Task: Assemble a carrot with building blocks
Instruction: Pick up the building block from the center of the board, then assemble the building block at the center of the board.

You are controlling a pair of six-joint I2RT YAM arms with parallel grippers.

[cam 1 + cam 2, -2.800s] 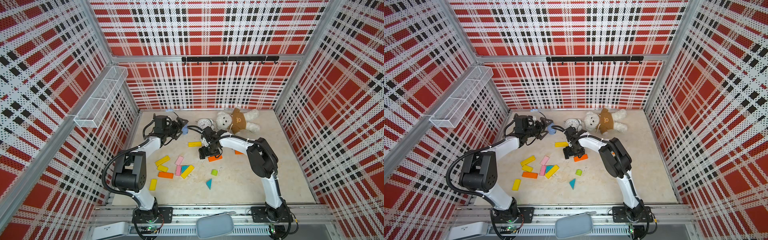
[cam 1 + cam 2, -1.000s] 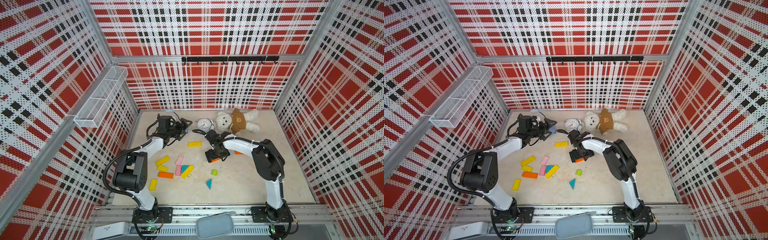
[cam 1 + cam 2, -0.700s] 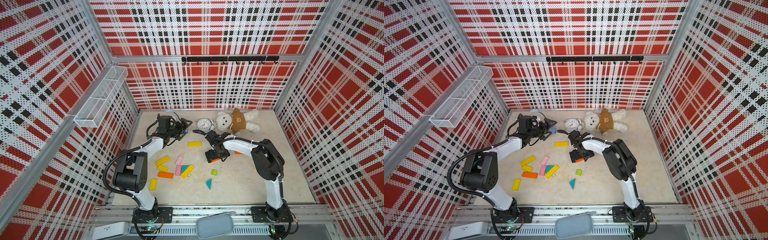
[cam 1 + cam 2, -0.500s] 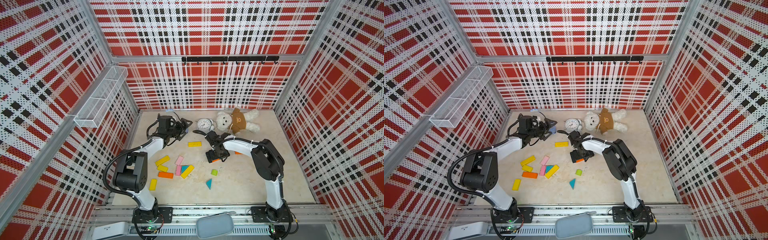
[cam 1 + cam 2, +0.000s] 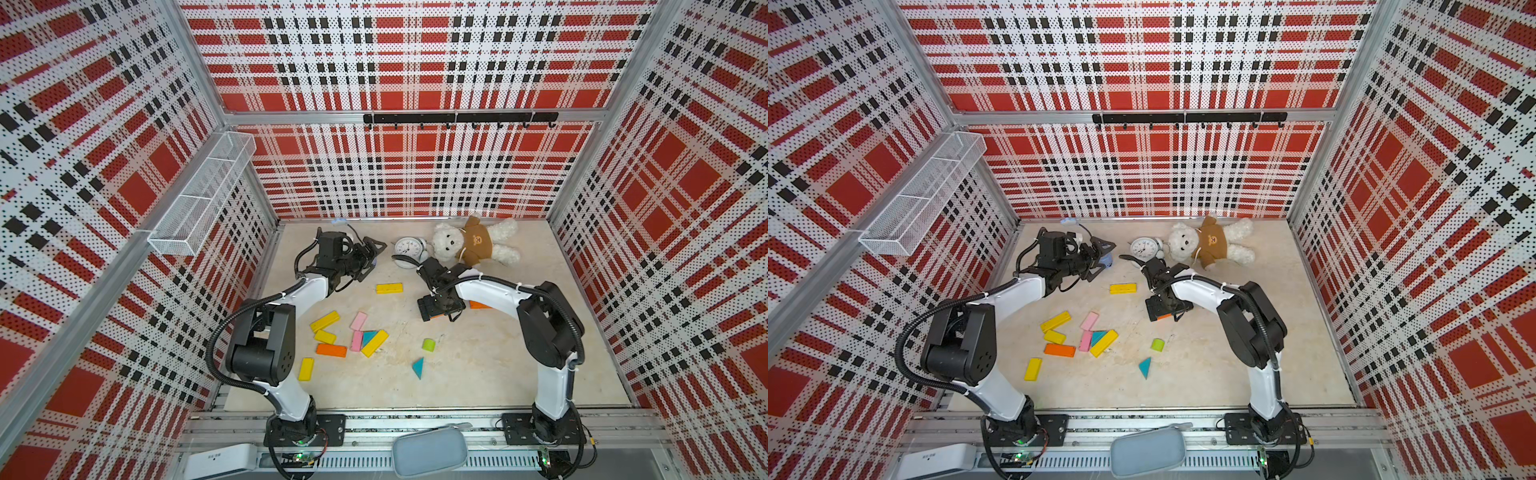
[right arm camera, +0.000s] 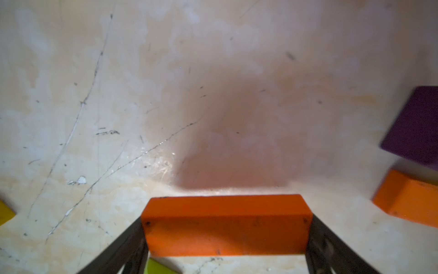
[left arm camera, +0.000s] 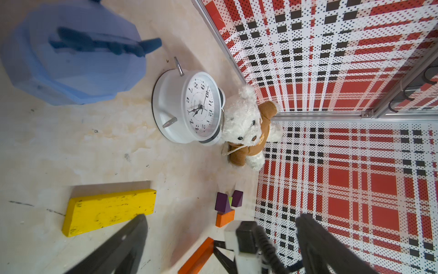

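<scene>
My right gripper (image 5: 440,309) (image 6: 226,234) is at mid-table, pointing down, shut on an orange bar (image 6: 226,225) (image 5: 1165,316) with a finger against each end. Beside it lie a short orange block (image 6: 407,201) and a purple triangle (image 6: 414,128). The left wrist view shows two purple triangles (image 7: 222,201) above that orange block (image 7: 224,218). Loose building blocks lie at front left: yellow bars (image 5: 324,321), pink bars (image 5: 358,321), an orange bar (image 5: 331,350), teal triangles (image 5: 418,368) and a lime stub (image 5: 428,344). My left gripper (image 5: 374,257) (image 7: 222,217) hovers open and empty at rear left.
A white alarm clock (image 5: 406,248) and a teddy bear (image 5: 473,245) lie at the back. A blue object (image 7: 71,54) sits on the floor by my left gripper. One yellow bar (image 5: 389,288) lies alone between the arms. Plaid walls enclose the table.
The right jaws now hold the ends of the orange bar. Since the earliest frames the right gripper shifted to the right. The left arm has barely moved.
</scene>
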